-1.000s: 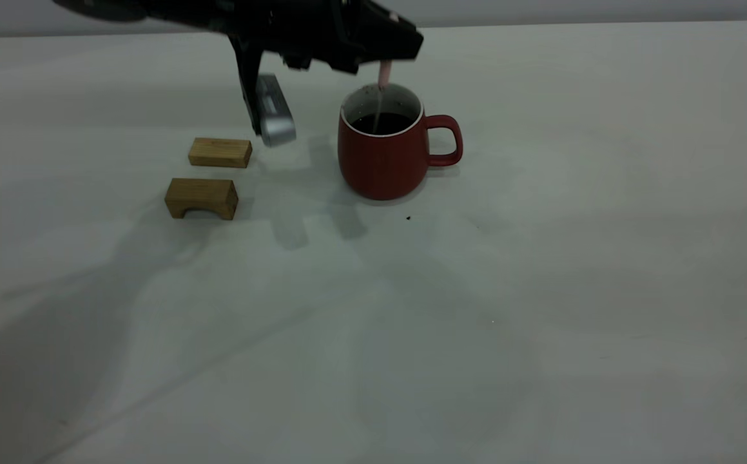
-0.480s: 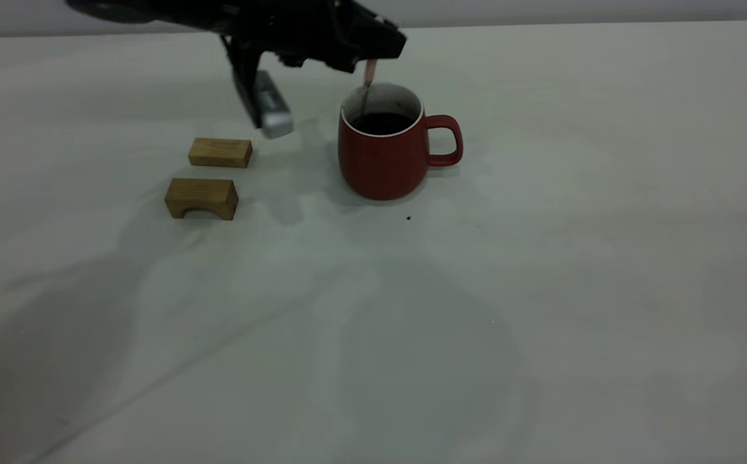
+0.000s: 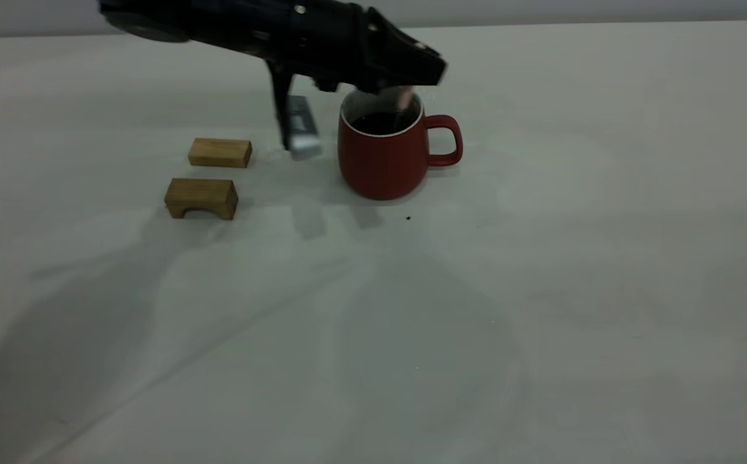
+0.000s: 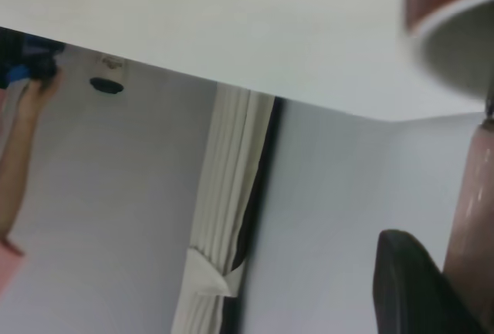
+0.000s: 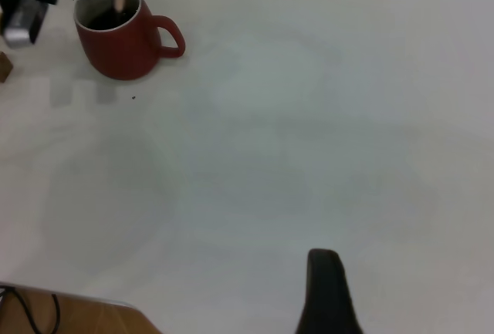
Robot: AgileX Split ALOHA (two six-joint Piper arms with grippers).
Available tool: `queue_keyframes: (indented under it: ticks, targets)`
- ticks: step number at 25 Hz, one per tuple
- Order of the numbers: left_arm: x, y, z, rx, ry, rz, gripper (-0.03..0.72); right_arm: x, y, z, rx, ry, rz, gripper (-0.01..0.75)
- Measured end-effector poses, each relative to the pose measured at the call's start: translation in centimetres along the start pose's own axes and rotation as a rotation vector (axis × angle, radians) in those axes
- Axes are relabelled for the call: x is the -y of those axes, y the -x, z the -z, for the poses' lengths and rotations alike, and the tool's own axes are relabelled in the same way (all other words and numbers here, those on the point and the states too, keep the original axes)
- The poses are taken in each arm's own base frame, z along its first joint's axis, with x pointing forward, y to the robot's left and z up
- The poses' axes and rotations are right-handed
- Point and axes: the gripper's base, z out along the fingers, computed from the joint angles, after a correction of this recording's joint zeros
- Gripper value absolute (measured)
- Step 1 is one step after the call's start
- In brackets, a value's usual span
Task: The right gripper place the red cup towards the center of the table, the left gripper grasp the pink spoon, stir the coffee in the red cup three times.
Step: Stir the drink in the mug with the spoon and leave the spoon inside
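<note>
Spoon (image 3: 403,100), pink, pinched in left claw (image 3: 412,80) directly above red cup (image 3: 383,154), tip in coffee (image 3: 379,122).

The surface (image 4: 231,18) fills the upper part of the left wrist view, ending in an edge with a room wall behind it. The red cup (image 4: 451,33) shows its red wall and pale rim at one corner, blurred. The pink spoon (image 4: 472,195) handle runs alongside 1 black finger (image 4: 405,288) of the left gripper. A pale curtain (image 4: 224,210) hangs by a dark strip.
</note>
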Motion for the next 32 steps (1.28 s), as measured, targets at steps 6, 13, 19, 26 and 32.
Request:
queue_keyframes:
  ticks: [6,13,19,26,32]
  targets:
    - [2.1,0.1,2.1,-0.004,-0.074,0.007,0.147,0.0,0.0,0.0,0.0,0.0,0.0,0.586]
    - [1.4,-0.4,0.0,-0.009,-0.023,-0.04,0.147,0.0,0.0,0.0,0.0,0.0,0.0,0.586]
    - [0.7,0.3,0.2,0.01,0.081,-0.05,0.147,0.0,0.0,0.0,0.0,0.0,0.0,0.586]
    - [2.8,0.6,3.3,0.017,0.032,0.083,0.147,0.0,0.0,0.0,0.001,0.0,0.0,0.586]
    - [2.8,0.5,3.0,0.013,0.019,0.109,0.147,0.0,0.0,0.0,0.001,0.0,0.0,0.585]
